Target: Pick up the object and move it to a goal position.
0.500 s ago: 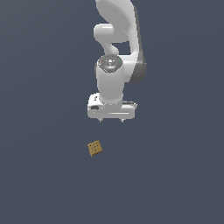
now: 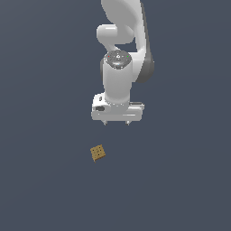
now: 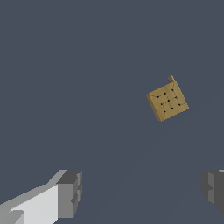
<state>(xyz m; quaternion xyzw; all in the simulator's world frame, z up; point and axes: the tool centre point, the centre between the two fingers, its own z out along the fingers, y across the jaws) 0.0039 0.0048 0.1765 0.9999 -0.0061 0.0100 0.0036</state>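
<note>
our gripper (image 2: 117, 122) hangs with jaws spread wide and empty, ready to straddle the cube (image 2: 97, 153), which lies alone on the grey floor (image 2: 45, 180), apart and toward the exterior view's left, turned askew.

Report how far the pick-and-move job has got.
Done: nothing yet. The cube lies on the surface, ungrasped. In hand: the pincer hangs open and empty, apart from the cube, which sits toward the exterior view's left of it; the wrist view shows the cube outside the gap between the fingers. Left: align, descend, grasp, lift, carry to goal.
</note>
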